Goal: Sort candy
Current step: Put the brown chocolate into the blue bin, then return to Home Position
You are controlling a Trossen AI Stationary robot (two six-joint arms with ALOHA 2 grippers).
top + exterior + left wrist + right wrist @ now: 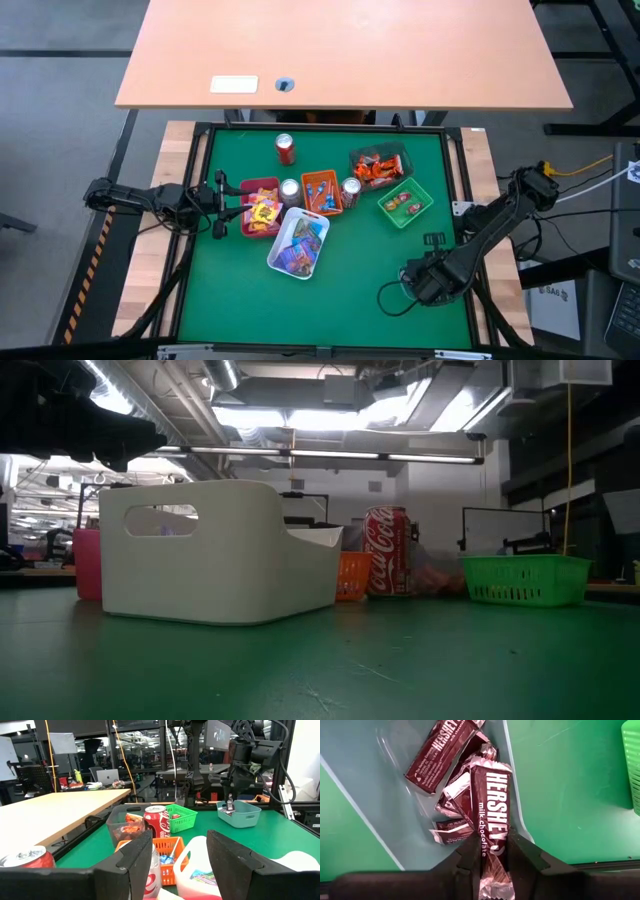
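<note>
Lengthwise in the right end effector (490,851), clenched: chocolate bar (489,800), pointing straight ahead.

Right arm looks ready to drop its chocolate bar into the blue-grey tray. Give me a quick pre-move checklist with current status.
1. Right gripper has the chocolate bar pinched between its fingers: ok.
2. Bar is over the blue-grey tray, above the other bars in it: ok.
3. Bar clears the tray's rim: cannot tell; it sits close to the rim on one side.
4. Left gripper open and holding nothing, at the pink tray, far from the right arm: ok.
5. Green basket and soda cans clear of the drop spot: ok.
</note>
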